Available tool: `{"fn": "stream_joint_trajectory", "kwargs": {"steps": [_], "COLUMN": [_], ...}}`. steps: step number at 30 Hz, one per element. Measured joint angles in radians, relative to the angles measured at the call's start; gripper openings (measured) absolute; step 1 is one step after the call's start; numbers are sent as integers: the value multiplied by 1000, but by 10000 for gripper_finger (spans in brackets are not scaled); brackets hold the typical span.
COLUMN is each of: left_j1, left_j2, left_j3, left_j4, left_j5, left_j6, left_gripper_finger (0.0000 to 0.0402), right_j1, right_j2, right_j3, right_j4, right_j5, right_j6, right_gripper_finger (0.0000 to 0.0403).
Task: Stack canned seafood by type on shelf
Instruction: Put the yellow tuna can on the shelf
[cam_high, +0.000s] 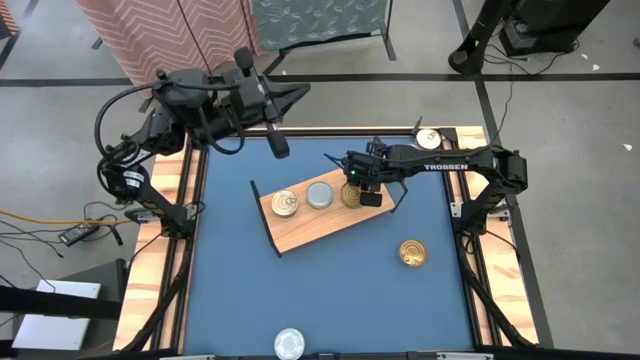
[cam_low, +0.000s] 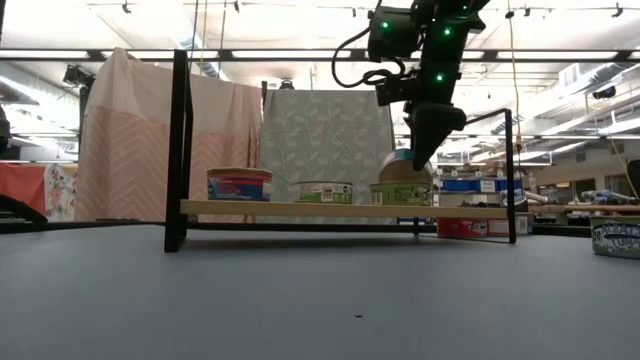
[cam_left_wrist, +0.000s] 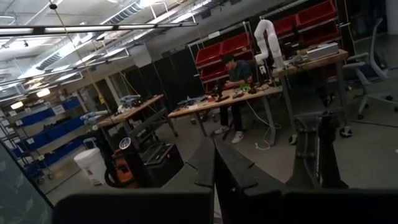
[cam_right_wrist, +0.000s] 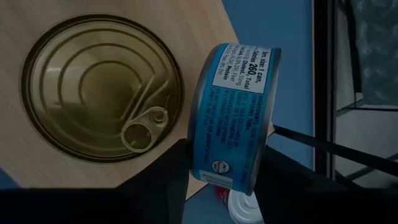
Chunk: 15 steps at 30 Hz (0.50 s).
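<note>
The shelf (cam_high: 310, 232) is a light-wood board with black wire ends, lying slantwise mid-table. On it rest three tins: a gold-lidded one (cam_high: 285, 205), a silver one (cam_high: 319, 194) and a gold-lidded one (cam_right_wrist: 99, 87) at the shelf's right end. My right gripper (cam_high: 366, 192) points steeply down over that end, shut on a blue-labelled tin (cam_right_wrist: 231, 106) turned on edge. My left gripper (cam_high: 280, 148) is raised at the table's far left, shut and empty, pointing level into the room. My right gripper pinches the blue-labelled tin between its two fingers (cam_right_wrist: 171, 177), one on each flat face, with the blue side label (cam_right_wrist: 224, 143) facing the wrist camera. The fingers come from above, slanting down. The tin stands on edge, tilted (cam_low: 398, 166), just above the right-end gold tin; whether they touch I cannot tell.
A gold-lidded tin (cam_high: 412, 252) lies on the blue table right of the shelf. A silver one (cam_high: 289, 343) is near the front edge, and another (cam_high: 428, 138) sits at the far right corner. The shelf's black wire end frame (cam_low: 178, 150) rises at each end.
</note>
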Motion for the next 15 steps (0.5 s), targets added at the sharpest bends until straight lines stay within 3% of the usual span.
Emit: {"fn": "stream_joint_trajectory", "kwargs": {"steps": [15], "left_j1": [-36], "left_j2": [0], "left_j3": [0], "left_j4": [-23], "left_j5": [0], "left_j6": [0], "left_gripper_finger": [6], "right_j1": [4], "right_j2": [0], "right_j3": [0], "right_j4": [0], "right_j5": [-129], "right_j6": [10], "right_gripper_finger": [171]}}
